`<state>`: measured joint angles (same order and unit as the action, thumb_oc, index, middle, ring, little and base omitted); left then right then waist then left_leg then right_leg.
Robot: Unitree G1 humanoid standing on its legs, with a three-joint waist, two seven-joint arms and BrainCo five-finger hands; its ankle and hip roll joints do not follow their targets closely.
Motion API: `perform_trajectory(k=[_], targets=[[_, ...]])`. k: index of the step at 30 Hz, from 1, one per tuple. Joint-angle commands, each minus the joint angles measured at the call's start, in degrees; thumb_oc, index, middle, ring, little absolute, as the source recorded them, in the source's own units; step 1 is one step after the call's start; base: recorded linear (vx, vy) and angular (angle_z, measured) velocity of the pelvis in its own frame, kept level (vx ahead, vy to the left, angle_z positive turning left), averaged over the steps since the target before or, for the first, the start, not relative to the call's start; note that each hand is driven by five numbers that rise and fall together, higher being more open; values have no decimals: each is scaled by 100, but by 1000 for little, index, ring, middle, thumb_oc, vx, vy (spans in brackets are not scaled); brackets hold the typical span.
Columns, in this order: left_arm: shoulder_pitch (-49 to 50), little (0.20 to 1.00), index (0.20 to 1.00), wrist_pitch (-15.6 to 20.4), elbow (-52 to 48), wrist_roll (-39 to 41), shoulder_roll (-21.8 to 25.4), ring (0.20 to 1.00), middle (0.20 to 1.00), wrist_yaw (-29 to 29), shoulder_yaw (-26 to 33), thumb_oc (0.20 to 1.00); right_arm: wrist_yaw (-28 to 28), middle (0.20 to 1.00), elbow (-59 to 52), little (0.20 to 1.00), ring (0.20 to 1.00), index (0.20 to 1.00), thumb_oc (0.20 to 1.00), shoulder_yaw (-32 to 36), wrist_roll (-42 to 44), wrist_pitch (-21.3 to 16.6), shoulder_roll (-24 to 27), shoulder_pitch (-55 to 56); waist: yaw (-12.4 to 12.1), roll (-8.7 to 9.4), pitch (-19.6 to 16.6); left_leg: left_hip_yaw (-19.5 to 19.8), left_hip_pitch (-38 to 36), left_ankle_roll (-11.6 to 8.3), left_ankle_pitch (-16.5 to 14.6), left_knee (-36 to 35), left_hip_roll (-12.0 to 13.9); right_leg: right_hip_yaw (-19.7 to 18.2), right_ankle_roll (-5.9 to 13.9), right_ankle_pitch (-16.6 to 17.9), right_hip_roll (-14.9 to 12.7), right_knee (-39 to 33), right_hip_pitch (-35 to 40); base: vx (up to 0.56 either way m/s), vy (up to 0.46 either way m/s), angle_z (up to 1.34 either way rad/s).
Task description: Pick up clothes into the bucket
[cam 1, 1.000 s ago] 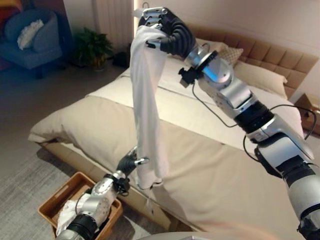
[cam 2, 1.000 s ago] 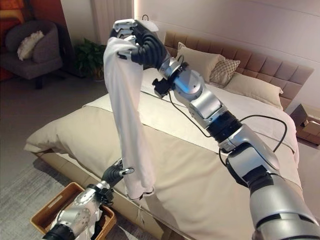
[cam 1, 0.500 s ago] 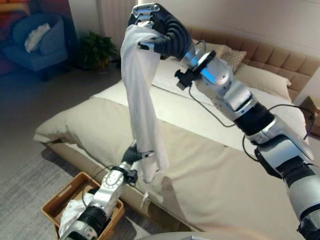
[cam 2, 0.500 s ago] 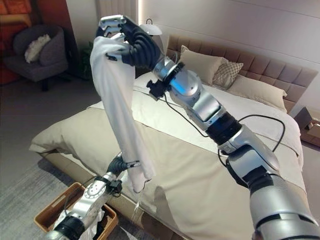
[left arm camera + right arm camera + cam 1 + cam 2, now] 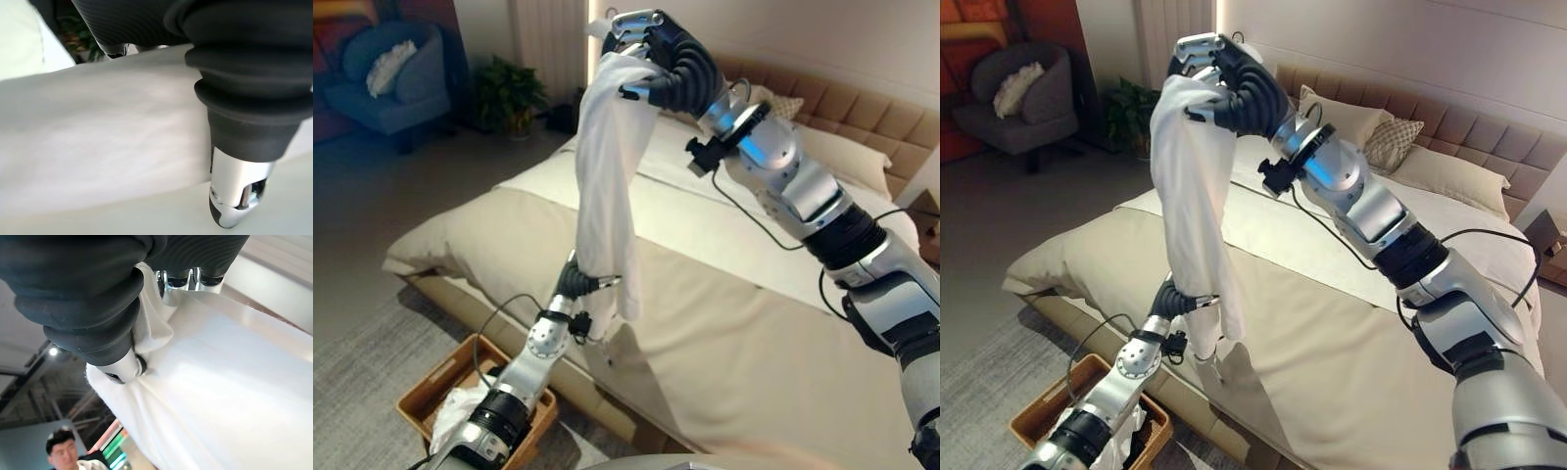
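Observation:
A long white garment (image 5: 605, 166) hangs in the air over the near edge of the bed. My right hand (image 5: 671, 64) is raised high and is shut on the garment's top end, with cloth bunched between thumb and fingers (image 5: 146, 333). My left hand (image 5: 576, 282) reaches up from below and is open at the garment's lower part (image 5: 98, 132); a short tail of cloth dangles past it. The brown bucket (image 5: 423, 394) stands on the floor at the lower left, under my left forearm, with white clothes (image 5: 455, 411) in it.
A large bed (image 5: 724, 294) with a beige cover and pillows spreads behind the garment. A blue armchair (image 5: 391, 78) and a potted plant (image 5: 509, 93) stand at the far left. A person (image 5: 61, 450) appears in the right wrist view.
My right hand has stayed almost in place with the garment's top. My left hand has risen along the cloth, and the garment's lower end hangs higher.

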<state>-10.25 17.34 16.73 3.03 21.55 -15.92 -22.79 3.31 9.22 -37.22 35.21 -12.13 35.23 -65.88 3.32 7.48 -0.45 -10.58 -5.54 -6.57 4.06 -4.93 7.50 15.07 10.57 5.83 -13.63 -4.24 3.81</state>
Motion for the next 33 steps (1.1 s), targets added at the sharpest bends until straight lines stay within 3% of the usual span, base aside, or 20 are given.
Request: perform_trajectory(k=[1, 11, 23, 32, 33], targets=[[-278, 1000, 1000, 526, -601, -80, 186, 1000, 1000, -123, 237, 1000, -241, 200, 153, 200, 200, 200, 200, -117, 317, -322, 211, -411, -149, 260, 11, -26, 50, 119, -440, 517, -62, -48, 329, 519, -391, 432, -214, 0, 0, 0], [-240, 1000, 1000, 589, -901, -140, 43, 1000, 1000, -471, 207, 1000, -340, 200, 129, 200, 200, 200, 200, -210, 371, -385, 218, -449, -140, 277, 19, -36, 77, 131, -438, 511, -72, -53, 335, 550, -405, 426, -250, 0, 0, 0], [-1208, 1000, 1000, 456, -30, 892, -366, 1000, 1000, 198, -627, 1000, -222, 200, 32, 200, 200, 200, 200, -282, 541, -399, -200, -359, 61, 245, 30, -102, 60, 165, -524, 645, -126, -180, 331, 580, -421, 453, -254, 3, 2, -1], [-1549, 1000, 1000, 326, 606, 1429, -729, 1000, 1000, 396, -893, 1000, -139, 200, -9, 200, 200, 200, 200, -349, 693, -367, -347, -311, 150, 235, 29, -131, 40, 168, -517, 630, -121, -224, 324, 572, -405, 468, -277, 0, 0, 0], [-1577, 812, 812, 299, 697, 1391, -741, 812, 812, 389, -922, 812, -127, 200, -16, 200, 200, 200, 200, -356, 727, -365, -345, -314, 156, 228, 32, -132, 36, 168, -515, 626, -121, -228, 324, 570, -403, 467, -278, 0, 0, 0]])
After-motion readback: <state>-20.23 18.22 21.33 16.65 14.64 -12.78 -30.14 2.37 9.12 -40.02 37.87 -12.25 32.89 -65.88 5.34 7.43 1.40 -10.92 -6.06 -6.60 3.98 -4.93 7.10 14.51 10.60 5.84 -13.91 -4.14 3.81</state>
